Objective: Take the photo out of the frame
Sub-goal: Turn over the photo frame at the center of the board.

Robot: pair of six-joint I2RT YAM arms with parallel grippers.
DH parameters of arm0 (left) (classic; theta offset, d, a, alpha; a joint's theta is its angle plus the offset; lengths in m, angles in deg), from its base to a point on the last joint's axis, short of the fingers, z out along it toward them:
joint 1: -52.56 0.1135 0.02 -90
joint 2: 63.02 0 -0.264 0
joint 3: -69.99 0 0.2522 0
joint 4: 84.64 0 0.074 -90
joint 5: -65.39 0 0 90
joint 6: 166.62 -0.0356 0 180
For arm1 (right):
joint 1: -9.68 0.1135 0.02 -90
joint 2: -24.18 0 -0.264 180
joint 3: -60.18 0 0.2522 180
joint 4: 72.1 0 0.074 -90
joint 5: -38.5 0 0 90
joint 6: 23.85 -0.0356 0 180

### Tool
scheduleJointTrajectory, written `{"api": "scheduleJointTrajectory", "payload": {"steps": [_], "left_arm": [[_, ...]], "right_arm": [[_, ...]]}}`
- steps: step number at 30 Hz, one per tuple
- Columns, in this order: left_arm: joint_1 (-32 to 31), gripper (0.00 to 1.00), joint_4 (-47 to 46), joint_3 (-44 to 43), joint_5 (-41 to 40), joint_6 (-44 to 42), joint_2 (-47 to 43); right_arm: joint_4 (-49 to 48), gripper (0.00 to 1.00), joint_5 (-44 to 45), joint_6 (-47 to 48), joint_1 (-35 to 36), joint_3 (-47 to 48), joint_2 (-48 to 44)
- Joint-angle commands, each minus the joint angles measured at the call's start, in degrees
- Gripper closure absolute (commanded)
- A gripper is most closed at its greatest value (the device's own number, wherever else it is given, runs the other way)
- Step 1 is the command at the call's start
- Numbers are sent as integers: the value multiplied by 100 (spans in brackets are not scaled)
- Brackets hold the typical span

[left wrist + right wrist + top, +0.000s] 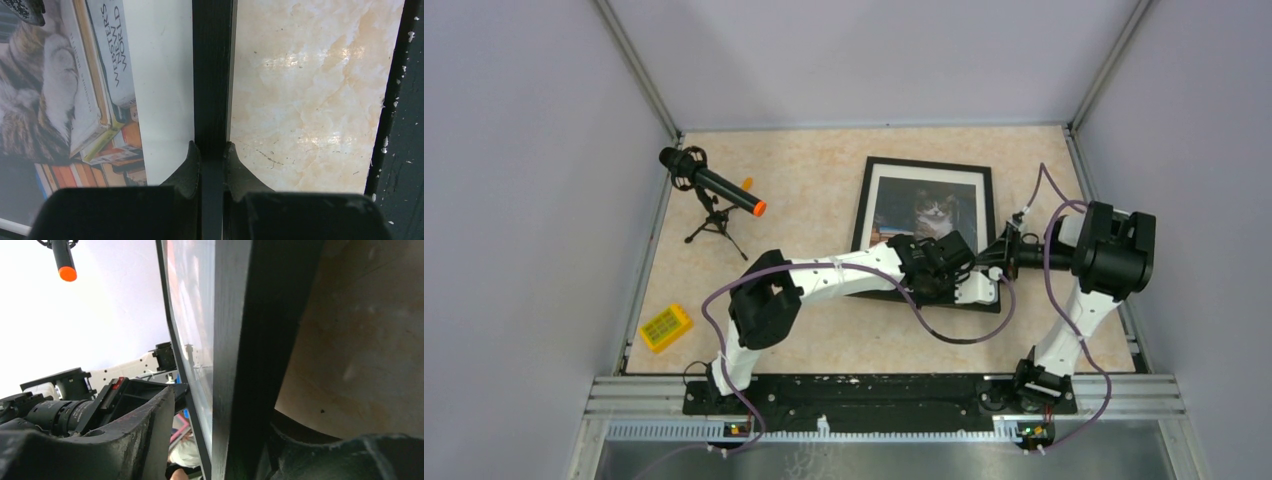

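The frame point(929, 162), with a thin black border, is face up right of centre, with its near edge held up off the table. The photo point(934, 210) of a grey-and-white cat among books sits inside it. My left gripper point(944, 275) is at the frame's near edge. In the left wrist view its fingers point(190, 165) are shut on the black border point(212, 75), with the photo point(75, 90) to the left. My right gripper point(1002, 252) is at the frame's right edge. In the right wrist view it point(232, 420) straddles the frame point(250, 340), with a gap between one finger and the glass.
A black microphone point(709, 185) with an orange tip stands on a small tripod at the back left. A yellow box point(665, 327) lies near the front left. Grey walls enclose the beige table point(804, 200). A black rail runs along the near edge.
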Motion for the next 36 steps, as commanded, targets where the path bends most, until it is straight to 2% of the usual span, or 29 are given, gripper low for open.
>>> {"api": "scheduleJointTrajectory", "payload": {"steps": [1, 5, 6, 7, 8, 9, 11, 12, 15, 21, 26, 36], "left_arm": [[-13, 100, -461, -18, 243, -5, -419], [-14, 99, -495, 46, 242, 51, -520], [-10, 95, -492, 57, 211, 61, -552], [-4, 87, -494, 69, 177, 71, -589], [-4, 75, -492, 109, 135, 82, -652], [-3, 48, -502, 173, 86, 102, -706], [1, 26, -507, 260, 2, 123, -848], [18, 20, -504, 288, -27, 132, -910], [98, 3, -373, 239, 2, 196, -1094], [319, 1, 14, -176, 71, 287, -1423], [489, 1, 105, -446, 33, 354, -1794], [793, 1, -34, -449, -45, 451, -2478]], "right_arm": [[8, 54, -252, 140, 69, 139, 83], [94, 71, -276, 205, 58, 181, -43], [131, 75, -274, 260, 59, 196, -99], [189, 79, -267, 304, 57, 206, -176], [218, 83, -262, 325, 55, 209, -268], [231, 86, -235, 338, 55, 212, -414], [193, 96, -165, 280, 55, 205, -682], [164, 100, -130, 225, 55, 209, -810], [308, 100, -61, 171, 42, 372, -1186], [896, 100, 377, 71, 0, 1315, -1833], [1014, 100, 1679, -225, 15, 2517, -2351], [2273, 100, 3917, 701, 440, 5468, -2072]]}}
